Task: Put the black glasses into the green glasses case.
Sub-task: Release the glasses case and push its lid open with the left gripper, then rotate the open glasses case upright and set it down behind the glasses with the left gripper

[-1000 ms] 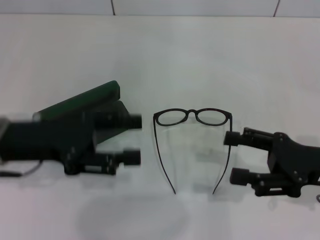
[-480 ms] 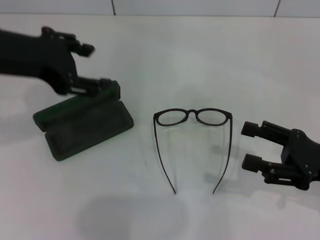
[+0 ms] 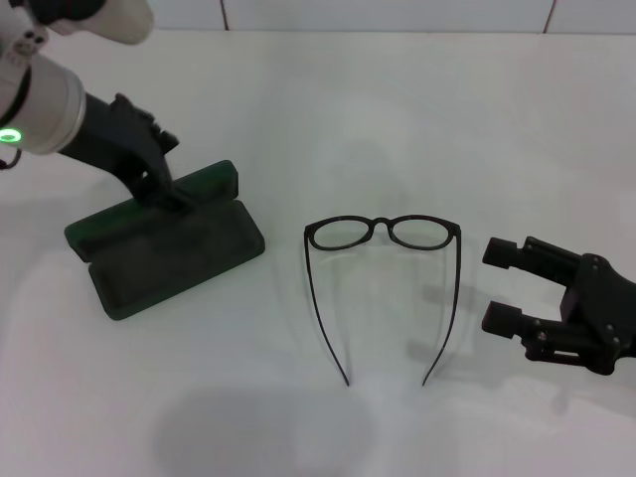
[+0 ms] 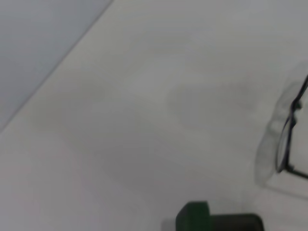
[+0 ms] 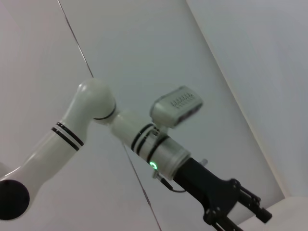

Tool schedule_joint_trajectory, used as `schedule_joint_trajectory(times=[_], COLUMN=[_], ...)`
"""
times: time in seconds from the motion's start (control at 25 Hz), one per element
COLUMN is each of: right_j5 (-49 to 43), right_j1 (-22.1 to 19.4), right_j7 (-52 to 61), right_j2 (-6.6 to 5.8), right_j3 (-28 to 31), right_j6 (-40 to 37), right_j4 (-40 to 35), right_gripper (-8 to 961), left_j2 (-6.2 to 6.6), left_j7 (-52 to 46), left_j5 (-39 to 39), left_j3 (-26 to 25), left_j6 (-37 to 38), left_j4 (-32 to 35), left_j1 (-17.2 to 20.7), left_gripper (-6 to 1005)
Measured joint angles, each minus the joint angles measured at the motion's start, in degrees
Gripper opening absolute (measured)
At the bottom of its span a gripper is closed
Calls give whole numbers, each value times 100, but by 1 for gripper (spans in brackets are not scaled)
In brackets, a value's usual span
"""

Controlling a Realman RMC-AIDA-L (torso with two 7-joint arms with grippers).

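Note:
The black glasses [image 3: 383, 233] lie unfolded at the table's middle, lenses away from me and temple arms pointing toward me; they also show in the left wrist view [image 4: 288, 139]. Left of them the green glasses case [image 3: 174, 253] lies open, its lid [image 3: 149, 207] tilted up at the back; a corner of the case [image 4: 192, 217] shows in the left wrist view. My left gripper [image 3: 171, 192] reaches down from the upper left to the lid's back edge. My right gripper [image 3: 502, 286] stands open just right of the glasses' right temple arm, holding nothing.
The white table [image 3: 397, 119] runs back to a tiled wall. The right wrist view looks across at my white left arm [image 5: 91, 110] and its black gripper [image 5: 236, 211].
My left arm swung from in front of the case back and down to the lid's rear edge. My right gripper drew back rightward from the glasses' temple arm.

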Motion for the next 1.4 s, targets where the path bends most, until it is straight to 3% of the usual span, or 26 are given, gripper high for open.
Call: schedule_joint_trajectory(times=[0.4,0.88,1.2,1.4], right_j5=[0,9,9,8], right_j1=[-16,-69,-163,-191], right_j7=[-76,-90,-145,-150], right_j2=[19,68,89,110], right_j3=[9,9,9,8], right_j6=[25,87,64,42], right_j4=[3,4,12,12], right_gripper=[849,844,841,839], left_j2=[-1,3,-4,-6], left_j7=[-315,-639,-640,-726], left_j5=[1005,1043,1034,1052], left_j3=[239,486,490,490], left_j6=[-141,-244,-234,-206], left_j4=[-824,-1061,-1049,-808], left_j1=[-264,-379,-392,-349], left_gripper=[756,752,530,313])
